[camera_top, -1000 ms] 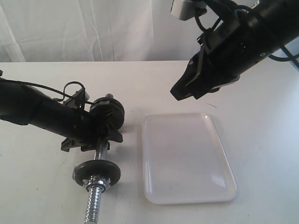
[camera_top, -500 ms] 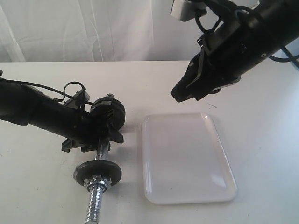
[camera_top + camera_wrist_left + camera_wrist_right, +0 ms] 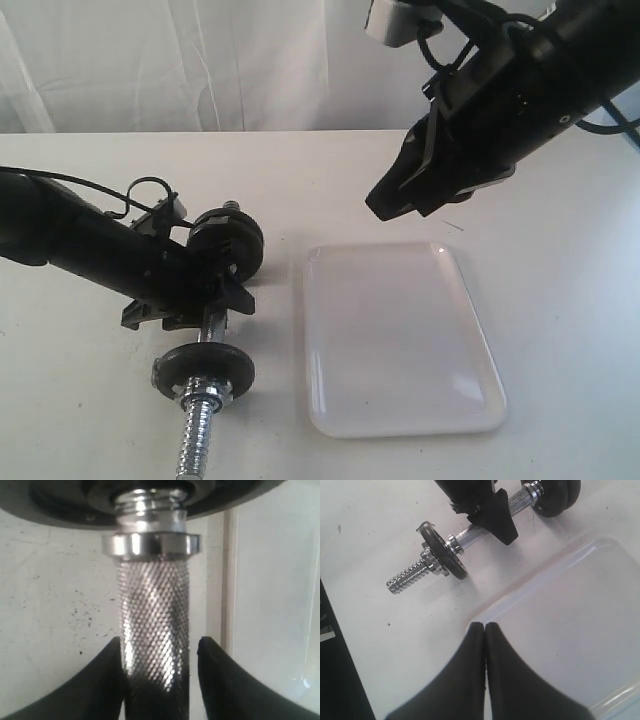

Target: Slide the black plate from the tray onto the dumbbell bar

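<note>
The dumbbell bar point(image 3: 155, 630) is bright chrome metal, knurled rough at the grip and coarsely threaded at its end, the black plate point(image 3: 178, 367) matt, the tray point(image 3: 400, 340) glossy white plastic, the worktop point(image 3: 560, 300) dull speckled white.

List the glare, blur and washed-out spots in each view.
Exterior view: the white tray nearly washes into the pale table, with a glare patch near one corner. Left wrist view: the dumbbell bar is sharp but streaked with highlights; the left gripper is soft-edged. Right wrist view: the right gripper is a featureless black shape, slightly blurred.
</note>
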